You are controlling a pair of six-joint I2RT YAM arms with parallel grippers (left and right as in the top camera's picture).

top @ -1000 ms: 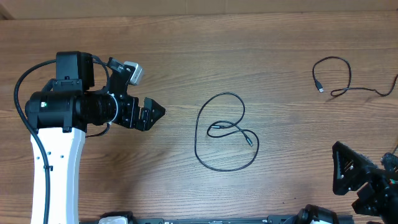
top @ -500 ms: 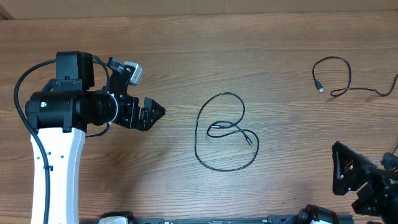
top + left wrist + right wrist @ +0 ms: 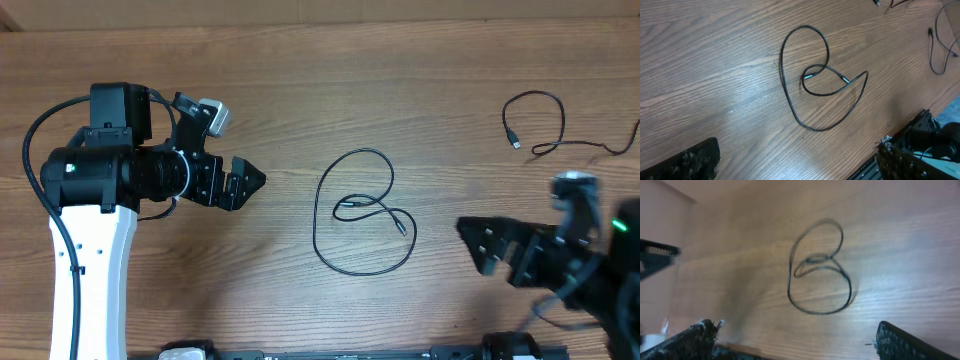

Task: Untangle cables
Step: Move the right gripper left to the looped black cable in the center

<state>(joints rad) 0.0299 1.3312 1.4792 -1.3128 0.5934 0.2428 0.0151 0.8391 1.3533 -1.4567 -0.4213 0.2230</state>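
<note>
**Both claws spread, looped cable between them**

The left claw (image 3: 252,183) hangs over the table (image 3: 300,80) with its jaws spread wide, holding nothing. The right claw (image 3: 472,246) is also spread and empty; it shows blurred in the overhead view.

The centre cable (image 3: 372,202) lies flat on the wood between the two claws. It sits to the right of the left claw and to the left of the right claw. The right claw looks a little nearer, close to the loop's right edge, while the left claw stands further off from the left edge.

The cable forms one large loop that crosses itself. Both plug ends are tucked inside that loop. Its long axis runs roughly from the far side of the table toward the robot, slightly tilted. One plug points left, toward the left claw. The other points right and toward the robot, toward the right claw.

The second cable (image 3: 562,122) lies well apart, near the far right corner, touching neither the centre cable nor a claw. It bends in a small hook, with a tail running off to the right.

The next grasp likely turns on the right-hand plug, which points at the nearer claw.
</note>
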